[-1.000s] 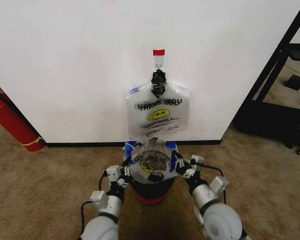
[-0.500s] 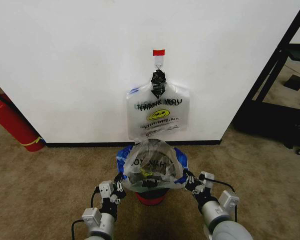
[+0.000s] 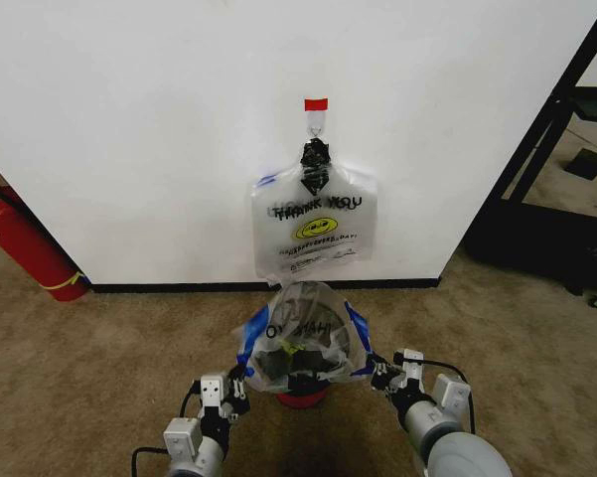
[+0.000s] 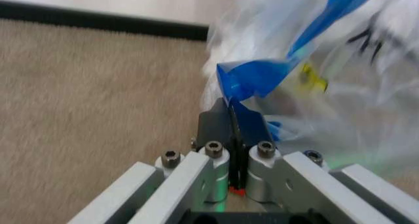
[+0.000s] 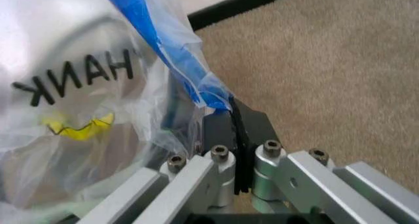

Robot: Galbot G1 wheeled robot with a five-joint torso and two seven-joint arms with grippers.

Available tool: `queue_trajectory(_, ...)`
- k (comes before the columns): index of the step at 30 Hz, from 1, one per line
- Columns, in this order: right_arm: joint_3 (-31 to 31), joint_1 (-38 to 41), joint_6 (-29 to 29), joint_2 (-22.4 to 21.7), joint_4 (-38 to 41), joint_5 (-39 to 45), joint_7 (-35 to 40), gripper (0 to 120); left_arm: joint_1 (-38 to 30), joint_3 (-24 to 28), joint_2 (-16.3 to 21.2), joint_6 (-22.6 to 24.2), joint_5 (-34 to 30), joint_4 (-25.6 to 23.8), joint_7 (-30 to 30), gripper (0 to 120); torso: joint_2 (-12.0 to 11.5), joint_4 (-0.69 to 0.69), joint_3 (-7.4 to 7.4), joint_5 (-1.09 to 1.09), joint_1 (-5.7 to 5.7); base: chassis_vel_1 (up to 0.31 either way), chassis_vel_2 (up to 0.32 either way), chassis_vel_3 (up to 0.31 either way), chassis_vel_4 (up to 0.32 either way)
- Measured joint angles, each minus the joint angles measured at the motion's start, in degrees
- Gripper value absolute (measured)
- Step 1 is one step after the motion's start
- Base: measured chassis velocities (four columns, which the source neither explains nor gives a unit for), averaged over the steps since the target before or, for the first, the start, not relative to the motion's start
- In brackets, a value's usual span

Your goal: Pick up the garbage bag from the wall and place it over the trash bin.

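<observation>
The garbage bag (image 3: 303,333), see-through with a yellow smiley print and blue streaks, is spread over the top of the trash bin (image 3: 300,397), whose red base shows under it. My left gripper (image 3: 240,380) is shut on the bag's left blue edge (image 4: 252,79). My right gripper (image 3: 373,369) is shut on its right blue edge (image 5: 196,89). In the wrist views the left gripper (image 4: 231,113) and the right gripper (image 5: 233,111) each pinch blue film between closed black fingers. The wall (image 3: 159,129) stands right behind the bin.
A flat bundle of "THANK YOU" bags (image 3: 316,231) hangs from a hook (image 3: 316,124) under a red tape patch (image 3: 316,103). A red fire extinguisher (image 3: 25,243) stands at the left. Black shelving (image 3: 556,169) is at the right. Brown carpet (image 3: 109,348) lies around the bin.
Both grippers have moved apart and drawn back toward me and down. The bag's mouth has widened and dropped lower over the bin.
</observation>
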Motion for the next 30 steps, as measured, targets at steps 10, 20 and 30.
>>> queue_trajectory(10, 0.02, -0.75, -3.35, -0.24, 1.36, 0.60, 1.44, 0, 2.08, 0.10, 3.93, 2.76, -0.81, -3.32, -0.69, 0, 0.00, 0.00, 0.00, 0.00, 0.00, 0.000, 0.000, 0.000, 0.000)
queue_trajectory(20, 1.16, 0.35, -5.87, -1.08, -1.46, 0.71, 2.30, 0, -0.68, 0.00, 5.99, 3.86, -2.81, -0.54, -0.52, 0, 0.00, -0.01, 0.00, 0.00, 0.00, 0.000, 0.000, 0.000, 0.000)
queue_trajectory(30, -0.25, 4.55, -7.19, -0.91, -4.84, 2.91, 4.35, 0, -2.12, 2.47, 5.95, 4.91, -3.42, 1.77, -0.43, 0, 0.00, 0.00, 0.00, 0.00, 0.00, 0.000, 0.000, 0.000, 0.000)
